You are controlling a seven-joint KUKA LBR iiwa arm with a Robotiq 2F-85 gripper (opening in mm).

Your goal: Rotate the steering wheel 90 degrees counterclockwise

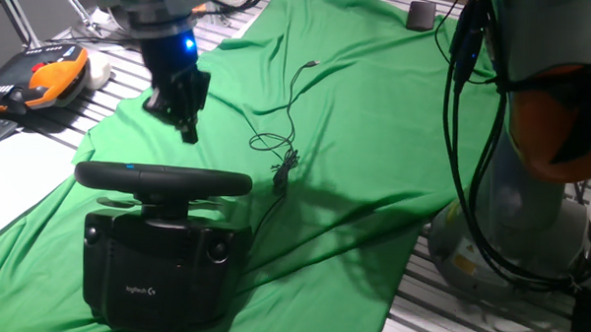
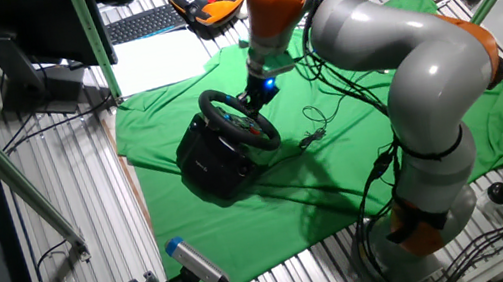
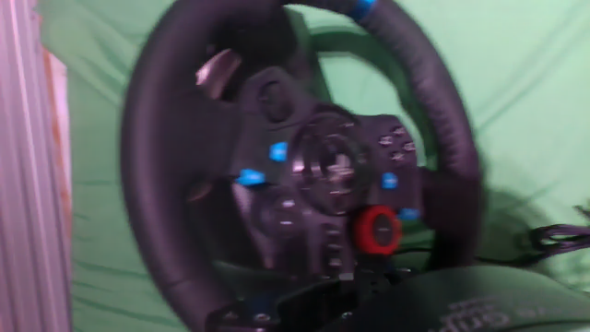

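The steering wheel (image 1: 162,178) is a black rim with a small blue mark on its top edge, mounted on a boxy black base (image 1: 164,270) with a white logo. It stands on the green cloth (image 1: 356,139). It also shows in the other fixed view (image 2: 240,119). The hand view is blurred and looks at the wheel's face (image 3: 313,166), with the blue mark (image 3: 362,7) at the rim's top. My gripper (image 1: 184,113) hangs behind and above the rim, apart from it; it shows in the other fixed view (image 2: 257,94) too. Its jaws are not clear.
A thin black cable (image 1: 281,146) lies on the cloth right of the wheel. An orange teach pendant (image 1: 52,79) sits at the far left. The arm's grey base (image 1: 510,223) stands at the right, off the cloth. A keyboard (image 2: 146,21) lies beyond the cloth.
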